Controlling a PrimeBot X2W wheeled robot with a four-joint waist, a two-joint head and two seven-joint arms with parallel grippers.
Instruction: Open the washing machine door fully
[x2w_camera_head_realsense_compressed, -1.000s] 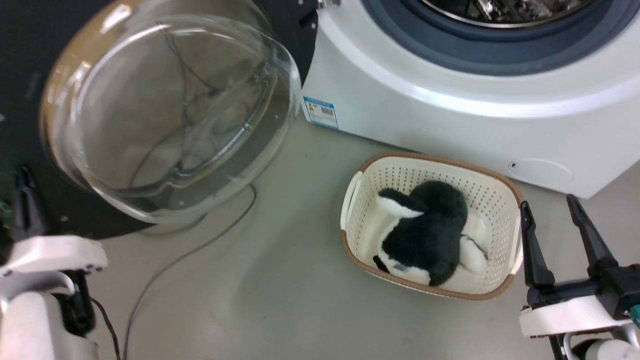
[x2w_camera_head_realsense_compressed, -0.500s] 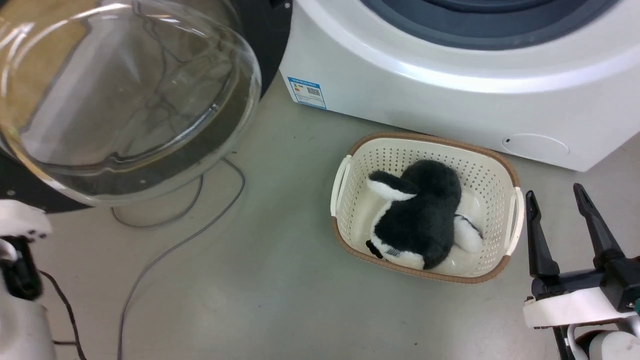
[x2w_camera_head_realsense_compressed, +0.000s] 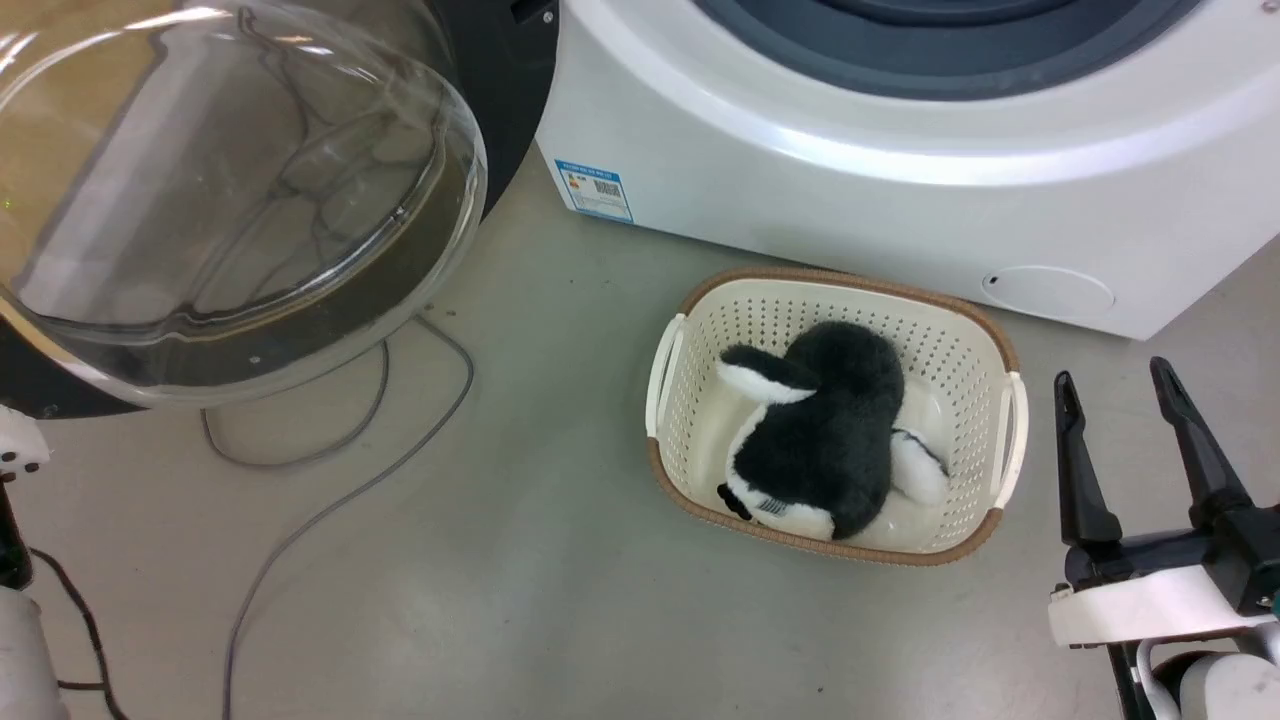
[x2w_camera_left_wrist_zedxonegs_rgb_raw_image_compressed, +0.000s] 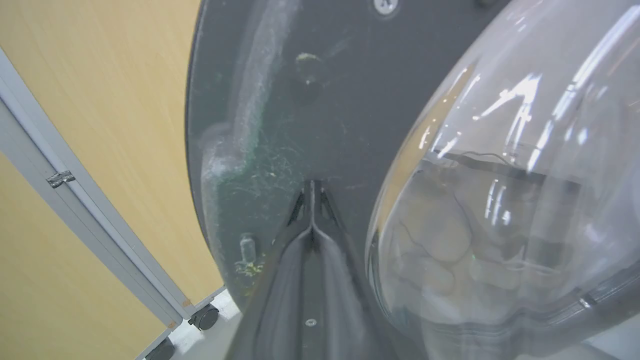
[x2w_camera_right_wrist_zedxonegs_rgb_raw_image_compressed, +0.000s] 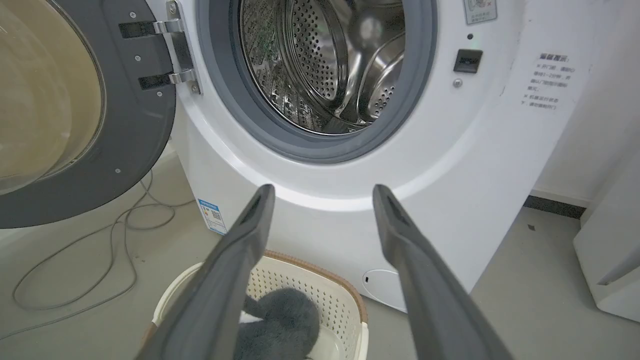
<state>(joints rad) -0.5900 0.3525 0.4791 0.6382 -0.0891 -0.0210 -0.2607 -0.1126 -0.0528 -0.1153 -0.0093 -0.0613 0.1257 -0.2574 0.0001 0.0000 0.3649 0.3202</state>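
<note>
Standing open left of the white washing machine (x2w_camera_head_realsense_compressed: 850, 200), the washing machine door (x2w_camera_head_realsense_compressed: 230, 200) shows us its bulging clear glass bowl in a scuffed matte black ring, hinged beside the grey rubber gasket (x2w_camera_right_wrist_zedxonegs_rgb_raw_image_compressed: 310, 145) and perforated steel drum (x2w_camera_right_wrist_zedxonegs_rgb_raw_image_compressed: 310, 65). Our left gripper (x2w_camera_left_wrist_zedxonegs_rgb_raw_image_compressed: 311, 200) is clenched on nothing — tips at that dark plastic. Our right gripper (x2w_camera_head_realsense_compressed: 1111, 372) hangs spread, empty, beside a perforated cream basket (x2w_camera_head_realsense_compressed: 960, 350).

A plush toy (x2w_camera_head_realsense_compressed: 815, 450) lies in a basket (x2w_camera_head_realsense_compressed: 958, 348).
</note>
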